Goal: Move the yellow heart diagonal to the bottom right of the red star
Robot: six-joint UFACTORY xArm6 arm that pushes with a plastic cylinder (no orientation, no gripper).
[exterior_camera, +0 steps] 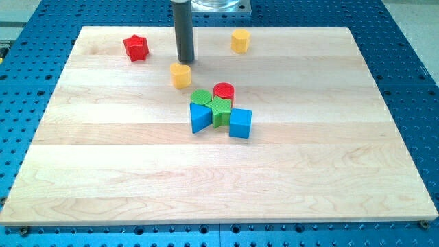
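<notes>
My tip (185, 61) just beyond yellow heart block (181, 75), nearly touching — red star block (136, 48) far left on wooden bench (103, 171) — no hand on rod

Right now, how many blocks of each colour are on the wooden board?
Red: 2, the red star and the red cylinder
Yellow: 2, the yellow heart and the yellow hexagon
Green: 2, the green round block and the green star
Blue: 2, the blue triangle-like block and the blue cube
Total: 8 blocks

My tip sits just beyond the yellow heart.
</notes>
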